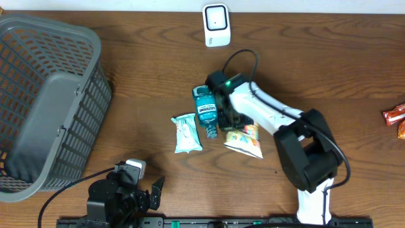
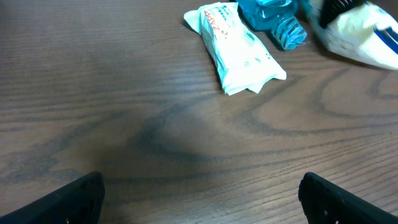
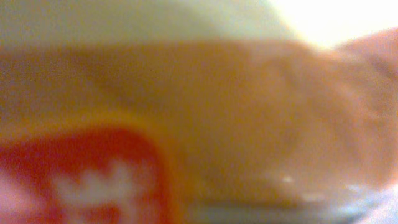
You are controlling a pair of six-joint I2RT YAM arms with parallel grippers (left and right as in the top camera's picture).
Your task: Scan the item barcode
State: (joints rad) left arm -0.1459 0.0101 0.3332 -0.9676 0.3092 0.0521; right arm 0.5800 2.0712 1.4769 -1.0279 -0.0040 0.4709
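While the left gripper [image 2: 200, 190] stands wide open at the near edge, the right gripper [image 1: 230, 122] is closed at the yellow-and-orange snack packet [image 1: 248, 143] (whether it pinches it, I cannot tell). That packet lies mid-table, just right of the blue plastic mouthwash bottle [image 1: 205, 109].

1. R wrist view: total blur; orange surface w/ red patch, white marks unreadable
2. Right gripper [image 1: 229, 121]: tips hidden under its own wrist body, btwn bottle [image 1: 205, 109] and snack packet [image 1: 245, 140]; closed, what it pinches n/k
3. Basket [image 1: 95, 47]: cut by L edge, overhead
4. Red/orange packets [image 1: 395, 120]: cut by R edge, overhead
5. Left gripper [image 2: 202, 199]: only dark fingertips [image 2: 68, 200] at bottom corners, L wrist view; bottle cut at top, snack packet at R edge
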